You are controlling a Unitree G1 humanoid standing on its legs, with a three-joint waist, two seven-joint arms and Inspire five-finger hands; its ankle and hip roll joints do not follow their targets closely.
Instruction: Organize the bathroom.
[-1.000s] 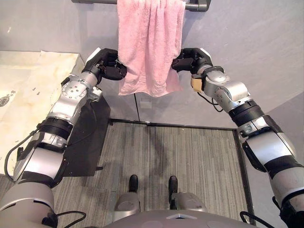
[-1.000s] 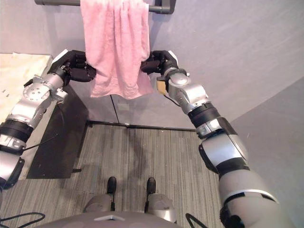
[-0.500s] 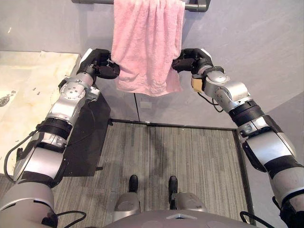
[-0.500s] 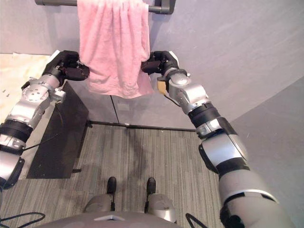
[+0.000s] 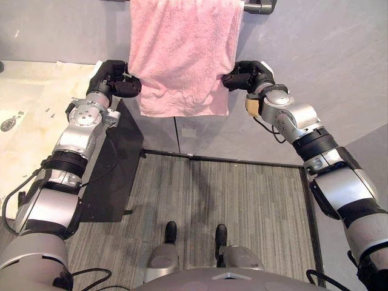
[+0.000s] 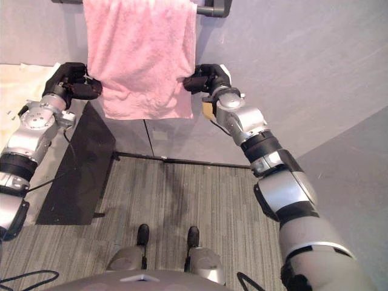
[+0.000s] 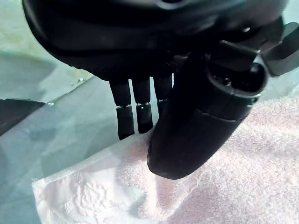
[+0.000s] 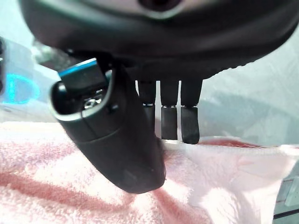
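Pinching the pink towel [image 5: 182, 54] at both side edges, I am spreading it flat where it hangs over the grey towel bar [image 5: 260, 7] on the wall. My left hand [image 5: 115, 82] is nipping the left edge between thumb and fingers; my right hand [image 5: 242, 76] is nipping the right edge likewise. Done well, I judge, the left hand is pulling outward while the right stays nearly still, at matching height, without dragging the cloth off the bar. The terry cloth is creased between the hands, its lower hem nearly level.
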